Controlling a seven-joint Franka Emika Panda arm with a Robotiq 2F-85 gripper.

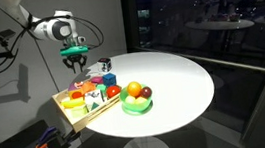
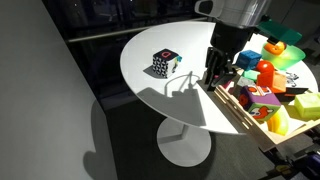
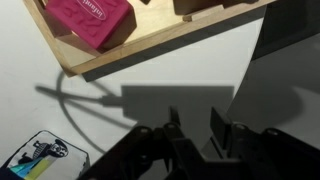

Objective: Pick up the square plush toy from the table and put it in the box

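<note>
The square plush toy [image 1: 105, 62], white with black markings, sits on the round white table [image 1: 178, 79] beyond the box's far end. It also shows in an exterior view [image 2: 165, 63] and at the bottom left of the wrist view [image 3: 40, 162]. The light-wood box [image 1: 80, 114] holds several coloured toys; its rim shows in an exterior view [image 2: 238, 104] and in the wrist view [image 3: 150, 42]. My gripper [image 1: 75, 60] hangs open and empty above the table between the box and the plush, also visible in an exterior view [image 2: 217, 76] and in the wrist view [image 3: 194, 128].
A green bowl of fruit [image 1: 136, 105] stands on the table beside the box and shows in an exterior view [image 2: 291, 55]. A pink block [image 3: 95, 18] lies in the box near its corner. A cable's shadow crosses the tabletop.
</note>
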